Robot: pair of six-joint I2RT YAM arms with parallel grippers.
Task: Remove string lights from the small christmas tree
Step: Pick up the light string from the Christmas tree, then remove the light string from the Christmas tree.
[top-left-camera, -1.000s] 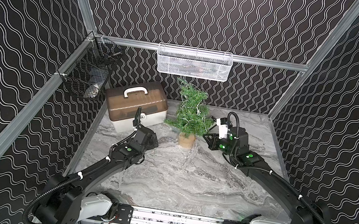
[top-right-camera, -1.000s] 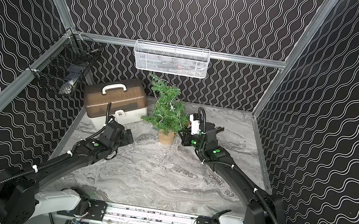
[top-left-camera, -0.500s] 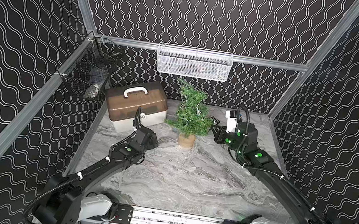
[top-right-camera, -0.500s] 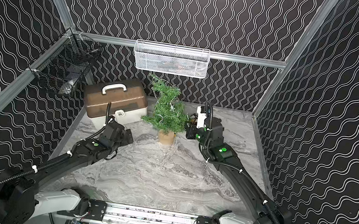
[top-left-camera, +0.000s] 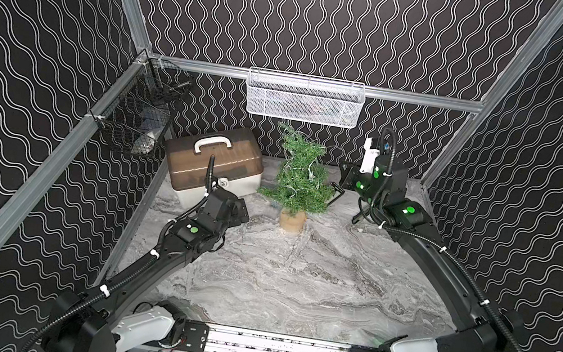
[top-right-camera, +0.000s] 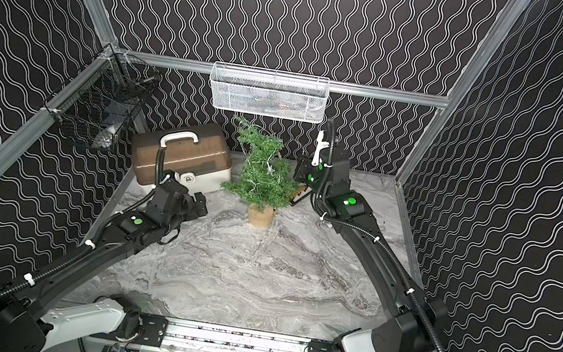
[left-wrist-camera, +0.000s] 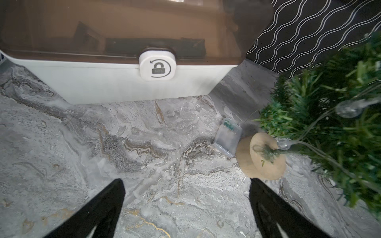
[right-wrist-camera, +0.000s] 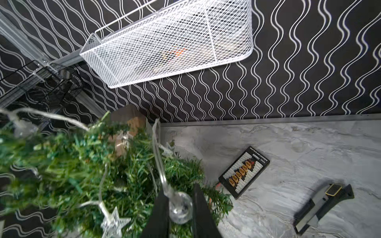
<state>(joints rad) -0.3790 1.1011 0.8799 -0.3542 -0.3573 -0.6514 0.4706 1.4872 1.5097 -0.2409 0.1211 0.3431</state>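
Right wrist view: right tool, narrow, grips the lights by a clear bulb; their wire runs ahead into the tree, just beside the tool. Left tool stands wide above the surface, tree base near one finger.

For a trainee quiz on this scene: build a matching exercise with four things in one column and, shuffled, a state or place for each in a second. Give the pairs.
Column A
1 left pincer
2 right pincer
3 storage box
4 white mesh basket

Column B
a hangs on the back wall
b shut on a bulb of the string lights
c open and empty
d lid down, beside the small christmas tree

Pairs: 1-c; 2-b; 3-d; 4-a
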